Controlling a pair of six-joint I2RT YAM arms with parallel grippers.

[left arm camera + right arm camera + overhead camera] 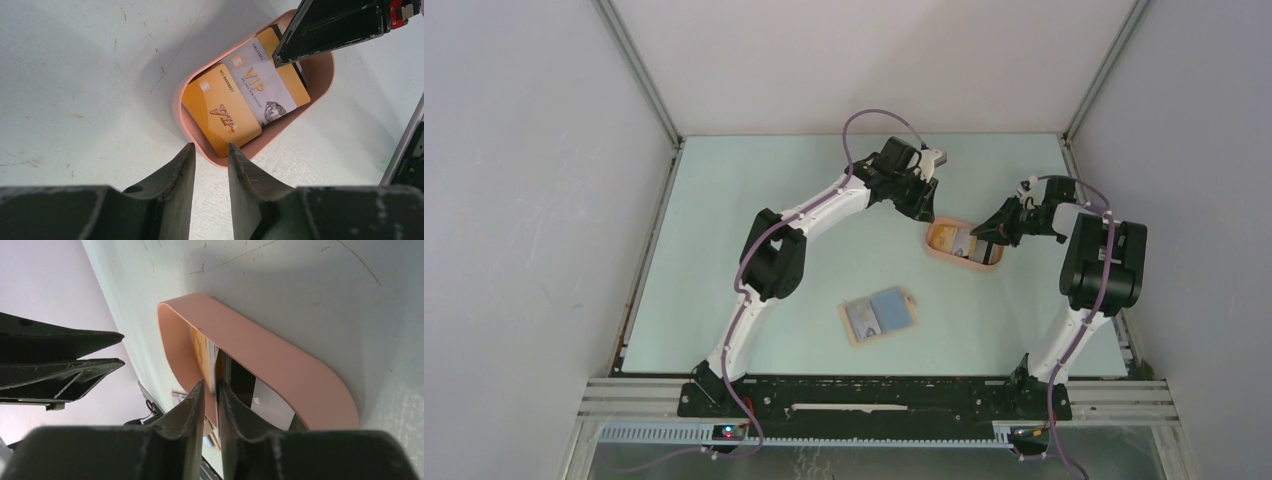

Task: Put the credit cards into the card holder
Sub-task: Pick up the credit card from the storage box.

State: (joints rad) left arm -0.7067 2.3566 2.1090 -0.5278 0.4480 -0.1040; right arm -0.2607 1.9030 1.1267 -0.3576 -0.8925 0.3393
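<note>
The peach tray (934, 251) holds an orange card (222, 112), a white VIP card (257, 90) and another orange card (292, 80) under it. My right gripper (987, 236) reaches into the tray's right end. Its fingers (325, 30) lie over the white card's far end. In the right wrist view the right gripper (211, 385) is nearly closed, with the card's edge (212, 371) between its tips. My left gripper (211, 147) is nearly closed and empty, hovering just above the tray's other end (924, 208). The tan card holder (880, 316) lies open nearer the arms, with blue-grey cards in it.
The tray's peach wall (270, 360) runs across the right wrist view, and the left gripper's fingers (75, 365) show at its left. Grey enclosure walls and metal posts (639, 80) stand on three sides of the pale green tabletop (754, 180).
</note>
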